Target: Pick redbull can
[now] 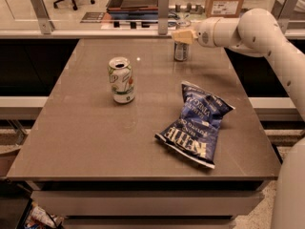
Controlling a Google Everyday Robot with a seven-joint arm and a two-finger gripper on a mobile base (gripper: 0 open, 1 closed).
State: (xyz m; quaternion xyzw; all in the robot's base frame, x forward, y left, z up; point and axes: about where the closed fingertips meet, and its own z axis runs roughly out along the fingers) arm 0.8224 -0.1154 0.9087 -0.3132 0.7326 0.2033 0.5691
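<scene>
The redbull can (pixel 180 52) is slim and silver-grey with darker panels. It stands upright at the far right of the brown table (pixel 95 142). My gripper (pixel 183 36) reaches in from the right on a white arm (pixel 248 30). It sits at the can's middle and covers the can's middle part. The lower part of the can shows below the gripper and rests on the table.
A wider white-and-green soda can (pixel 121 80) stands open-topped left of centre. A blue chip bag (pixel 195 124) lies at the front right. A glass barrier with metal posts (pixel 163 11) runs along the table's far edge, just behind the redbull can.
</scene>
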